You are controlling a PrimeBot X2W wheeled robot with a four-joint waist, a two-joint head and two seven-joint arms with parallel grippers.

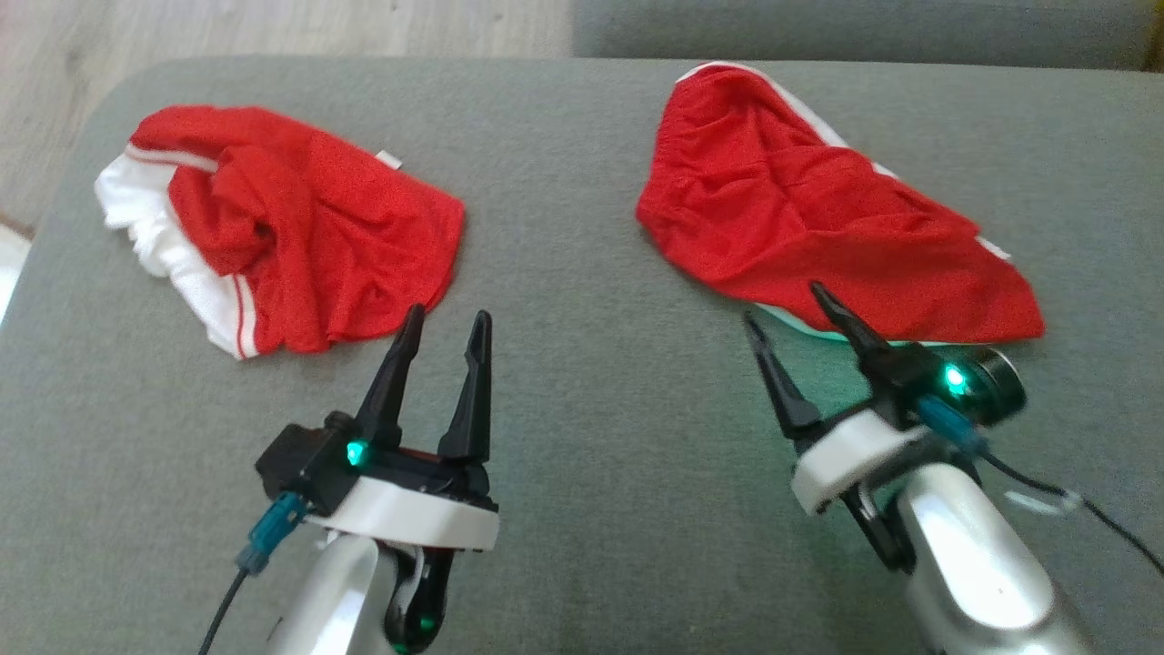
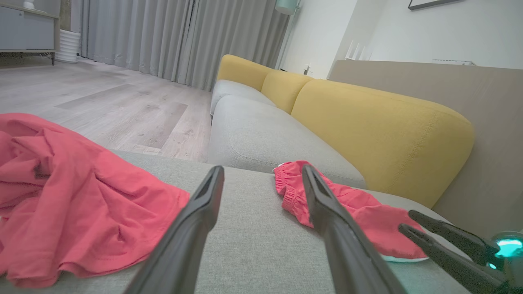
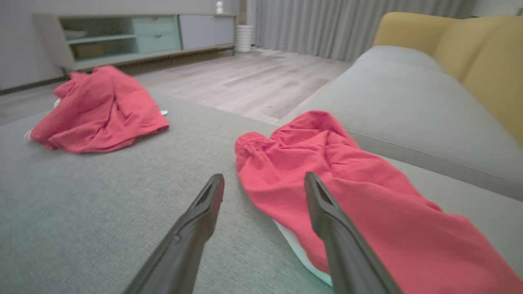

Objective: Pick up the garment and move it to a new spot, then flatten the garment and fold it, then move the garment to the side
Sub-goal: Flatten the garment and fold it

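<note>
Two garments: left garment (image 1: 291,227) crumpled, right garment (image 1: 818,227) flatter, well apart on grey cushion (image 1: 582,428).
Grippers: left gripper (image 1: 450,318) and right gripper (image 1: 782,305) both spread wide, empty, each near its garment.
Progress: nothing lifted or folded yet, it seems.

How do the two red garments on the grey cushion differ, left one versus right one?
The crumpled left red mesh garment shows a broad white band; the flatter right red mesh garment shows only thin white edging. The left one is bunched into deep folds; the right one lies spread out longer. Both rest on the grey fabric cushion.
</note>
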